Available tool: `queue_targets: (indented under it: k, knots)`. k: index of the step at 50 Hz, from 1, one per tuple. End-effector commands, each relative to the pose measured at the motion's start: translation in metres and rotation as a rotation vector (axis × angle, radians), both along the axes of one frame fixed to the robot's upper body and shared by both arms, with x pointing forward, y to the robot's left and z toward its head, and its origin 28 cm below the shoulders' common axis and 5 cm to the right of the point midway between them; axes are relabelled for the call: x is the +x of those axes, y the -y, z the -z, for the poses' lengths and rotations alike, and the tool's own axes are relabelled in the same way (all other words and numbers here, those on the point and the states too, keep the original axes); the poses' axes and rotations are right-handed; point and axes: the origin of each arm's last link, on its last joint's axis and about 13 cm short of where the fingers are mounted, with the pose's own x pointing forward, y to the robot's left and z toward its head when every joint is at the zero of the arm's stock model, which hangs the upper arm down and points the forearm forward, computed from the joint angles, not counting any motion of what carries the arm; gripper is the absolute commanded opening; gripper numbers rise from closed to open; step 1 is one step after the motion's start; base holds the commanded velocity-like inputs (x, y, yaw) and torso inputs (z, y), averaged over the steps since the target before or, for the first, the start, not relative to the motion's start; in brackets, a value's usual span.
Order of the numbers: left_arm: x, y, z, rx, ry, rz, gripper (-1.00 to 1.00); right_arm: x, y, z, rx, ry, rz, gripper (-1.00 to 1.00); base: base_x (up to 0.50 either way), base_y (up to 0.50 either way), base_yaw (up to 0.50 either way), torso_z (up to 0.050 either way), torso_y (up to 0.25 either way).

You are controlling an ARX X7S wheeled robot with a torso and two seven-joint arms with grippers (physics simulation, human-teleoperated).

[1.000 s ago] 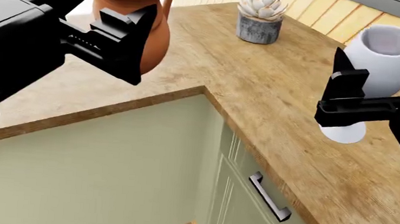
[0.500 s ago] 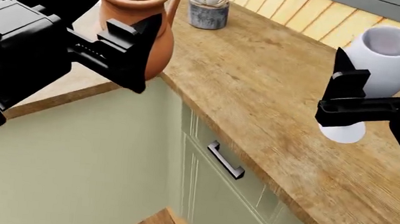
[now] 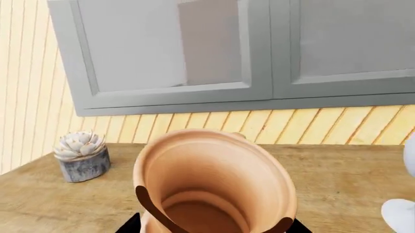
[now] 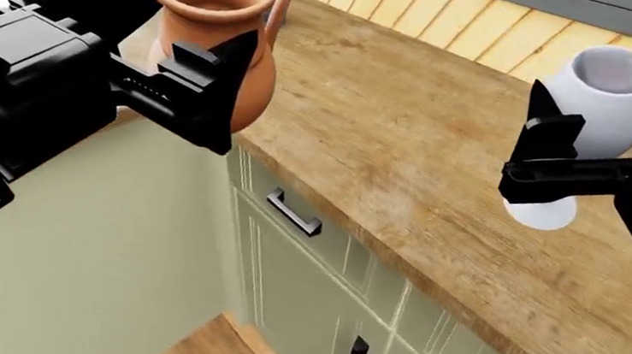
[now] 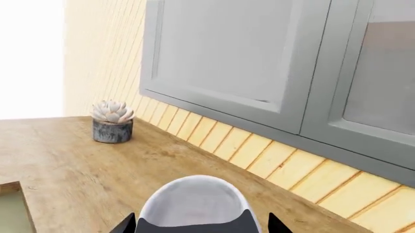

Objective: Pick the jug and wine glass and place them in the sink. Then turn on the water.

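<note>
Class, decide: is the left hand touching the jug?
Touching. In the head view the left hand clamps the jug belly, black fingers pressed against the clay, lifted off the counter.

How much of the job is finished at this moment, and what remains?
Picking up looks done: the left gripper holds the jug and the right gripper holds the wine glass, both lifted above the wooden counter. No sink or faucet is in view, so placing both and turning on the water remain.
</note>
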Motion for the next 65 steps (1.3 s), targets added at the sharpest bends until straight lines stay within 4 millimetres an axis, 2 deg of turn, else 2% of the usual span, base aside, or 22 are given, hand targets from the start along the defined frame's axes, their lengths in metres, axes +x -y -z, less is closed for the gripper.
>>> queue_targets:
  k: [1, 65]
  knots:
    - [-0.0004, -0.0025, -0.0064, -0.031, 0.037, -0.033, -1.00, 0.0005, 0.0015, -0.0012, -0.010, 0.020, 0.010, -1.00, -0.17, 0.18, -0.50, 0.000, 0.000]
    - [0.0012, -0.0036, -0.0013, -0.031, 0.022, -0.033, -1.00, 0.0012, 0.0015, -0.0001, -0.006, 0.018, 0.010, -1.00, -0.13, 0.21, -0.50, 0.001, 0.001]
